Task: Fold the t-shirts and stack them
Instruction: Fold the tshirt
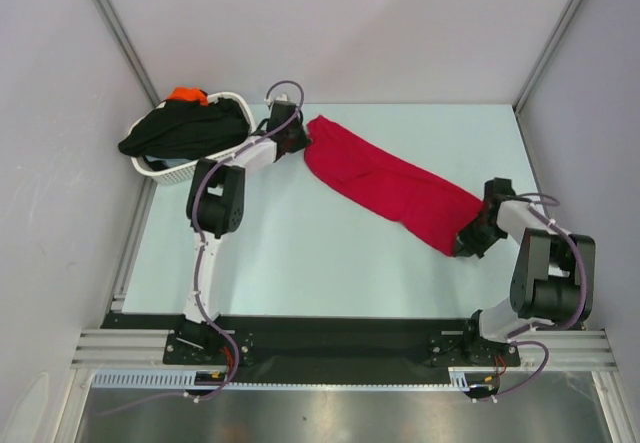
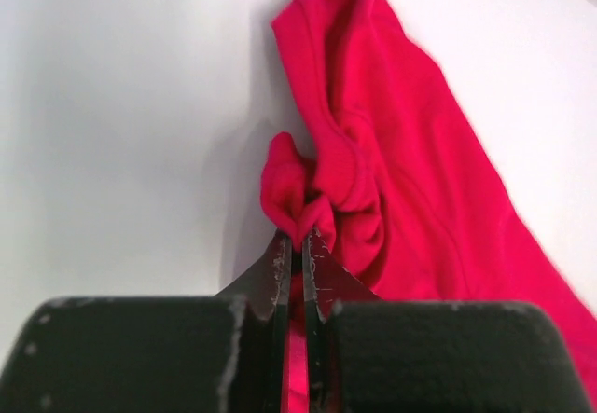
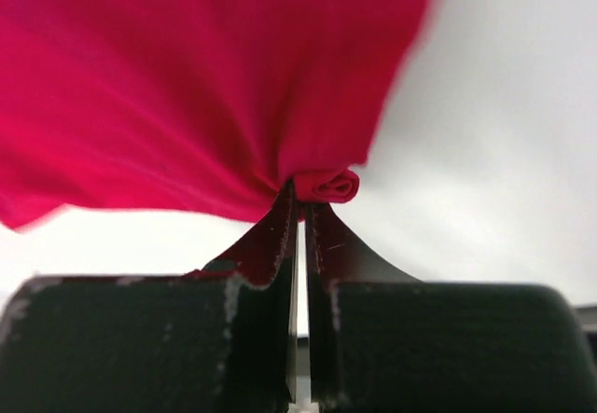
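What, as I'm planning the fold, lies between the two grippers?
The red t-shirt, stretched from the left gripper to the right gripper, both shut on it; the top external view shows this.

The spread t-shirt (image 1: pixel 390 188) runs across the table (image 1: pixel 300 253) from the left gripper (image 1: pixel 303 143) at 11 o'clock to the right gripper (image 1: pixel 468 239) at 4 o'clock, with the basket (image 1: pixel 170 171) at 10 o'clock holding the other t-shirts (image 1: pixel 185 128).

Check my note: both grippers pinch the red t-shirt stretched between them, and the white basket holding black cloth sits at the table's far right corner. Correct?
Not quite. The top external view shows the white basket with the black t-shirt at the far left corner, not the right. The rest stands: the left gripper and right gripper each pinch the red t-shirt stretched between them.
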{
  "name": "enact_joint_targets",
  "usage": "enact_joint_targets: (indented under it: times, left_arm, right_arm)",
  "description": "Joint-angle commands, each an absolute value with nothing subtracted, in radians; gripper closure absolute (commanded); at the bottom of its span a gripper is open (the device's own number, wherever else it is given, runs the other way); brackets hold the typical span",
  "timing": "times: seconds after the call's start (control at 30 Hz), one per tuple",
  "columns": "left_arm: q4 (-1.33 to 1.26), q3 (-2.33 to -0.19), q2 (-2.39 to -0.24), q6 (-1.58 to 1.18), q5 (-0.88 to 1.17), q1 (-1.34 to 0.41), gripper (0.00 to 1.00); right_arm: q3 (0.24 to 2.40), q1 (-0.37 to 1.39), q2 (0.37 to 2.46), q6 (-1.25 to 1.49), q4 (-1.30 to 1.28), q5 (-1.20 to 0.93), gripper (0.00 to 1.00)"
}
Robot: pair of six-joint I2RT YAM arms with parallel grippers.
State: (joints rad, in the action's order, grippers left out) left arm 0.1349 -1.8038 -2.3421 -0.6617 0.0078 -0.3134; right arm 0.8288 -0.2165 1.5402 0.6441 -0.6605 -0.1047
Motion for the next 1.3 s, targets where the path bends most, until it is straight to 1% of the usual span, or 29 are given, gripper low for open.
enact_joint_targets:
  times: [0.0,0.03,0.07,0.13,0.17,0.27,0.3,0.33,0.37,0.4,0.43,0.47,0.53,0.57,0.6,0.63,0.67,0.73,0.77,0.8,0.83,0.87,0.9,1.0,1.03,1.17,1.2,1.23,1.27]
  left_arm:
    - [0.094,-2.000,-2.442,-0.588,-0.034,-0.316,1.00]
    - [0.097,-2.041,-2.459,-0.575,-0.050,-0.314,1.00]
    - [0.097,-2.109,-2.476,-0.548,-0.060,-0.313,1.00]
    - [0.110,-2.164,-2.505,-0.514,-0.107,-0.307,1.00]
    - [0.121,-2.193,-2.507,-0.477,-0.120,-0.304,1.00]
    - [0.103,-2.159,-2.476,-0.434,-0.144,-0.284,1.00]
    - [0.089,-2.137,-2.464,-0.427,-0.141,-0.272,0.97]
    - [0.077,-2.116,-2.442,-0.420,-0.140,-0.267,0.92]
    - [0.058,-2.087,-2.435,-0.405,-0.118,-0.262,0.78]
    - [0.061,-2.083,-2.430,-0.391,-0.107,-0.256,0.72]
    - [0.080,-2.085,-2.425,-0.376,-0.109,-0.256,0.63]
    - [0.086,-2.082,-2.409,-0.344,-0.110,-0.258,0.52]
    - [0.121,-2.079,-2.379,-0.321,-0.113,-0.261,0.44]
    - [0.123,-2.057,-2.337,-0.305,-0.107,-0.262,0.31]
    - [0.126,-2.045,-2.312,-0.298,-0.069,-0.267,0.25]
    - [0.174,-2.043,-2.292,-0.292,-0.052,-0.268,0.22]
    - [0.216,-2.061,-2.275,-0.282,-0.046,-0.271,0.21]
    - [0.274,-2.028,-2.162,-0.284,-0.043,-0.290,0.26]
    - [0.258,-1.902,-2.085,-0.307,-0.054,-0.298,0.33]
    - [0.223,-1.806,-1.922,-0.325,-0.063,-0.313,0.35]
    - [0.112,-1.701,-1.820,-0.343,-0.055,-0.321,0.35]
    - [0.074,-1.517,-1.739,-0.372,-0.054,-0.333,0.37]
    - [0.061,-1.453,-1.597,-0.394,-0.055,-0.337,0.37]
    - [0.115,-1.278,-1.435,-0.446,-0.025,-0.351,0.38]
    - [0.164,-1.208,-1.345,-0.465,-0.008,-0.353,0.38]
    - [0.254,-1.013,-1.096,-0.471,-0.008,-0.373,0.36]
    - [0.280,-0.978,-1.057,-0.475,-0.008,-0.373,0.35]
    - [0.300,-0.922,-0.986,-0.465,-0.008,-0.373,0.32]
    - [0.317,-0.902,-0.961,-0.459,0.017,-0.373,0.30]
  right_arm:
    - [0.766,-0.098,1.457,0.774,-0.742,-0.115,1.00]
    - [0.750,-0.071,1.421,0.807,-0.741,-0.123,1.00]
    - [0.715,-0.005,1.402,0.857,-0.733,-0.141,1.00]
    - [0.689,0.081,1.352,0.914,-0.732,-0.155,1.00]
    - [0.678,0.153,1.338,0.958,-0.732,-0.163,1.00]
    - [0.650,0.267,1.292,1.014,-0.718,-0.176,1.00]
    - [0.646,0.334,1.287,1.038,-0.697,-0.184,1.00]
    - [0.644,0.362,1.287,1.052,-0.687,-0.186,1.00]
    - [0.646,0.420,1.295,1.072,-0.663,-0.184,1.00]
    - [0.650,0.443,1.304,1.090,-0.646,-0.189,1.00]
    - [0.653,0.472,1.318,1.104,-0.623,-0.199,1.00]
    - [0.658,0.495,1.348,1.123,-0.580,-0.221,1.00]
    - [0.696,0.573,1.390,1.172,-0.536,-0.236,1.00]
    - [0.715,0.598,1.410,1.183,-0.507,-0.242,1.00]
    - [0.738,0.627,1.454,1.193,-0.497,-0.241,1.00]
    - [0.768,0.664,1.472,1.213,-0.486,-0.244,1.00]
    - [0.784,0.687,1.495,1.224,-0.468,-0.242,1.00]
    - [0.804,0.730,1.549,1.264,-0.445,-0.241,1.00]
    - [0.830,0.789,1.568,1.313,-0.431,-0.241,1.00]
    - [0.845,0.816,1.589,1.345,-0.431,-0.244,1.00]
    - [0.863,0.846,1.638,1.367,-0.428,-0.251,1.00]
    - [0.902,0.891,1.660,1.390,-0.416,-0.273,1.00]
    - [0.925,0.919,1.683,1.394,-0.408,-0.275,1.00]
    - [0.985,0.991,1.738,1.404,-0.385,-0.268,1.00]
    - [0.988,1.005,1.747,1.408,-0.388,-0.264,1.00]
    - [0.979,1.052,1.759,1.387,-0.344,-0.307,0.99]
    - [0.994,1.054,1.764,1.368,-0.344,-0.322,0.95]
    - [1.006,1.052,1.764,1.344,-0.331,-0.354,0.87]
    - [1.018,1.052,1.749,1.304,-0.319,-0.368,0.80]
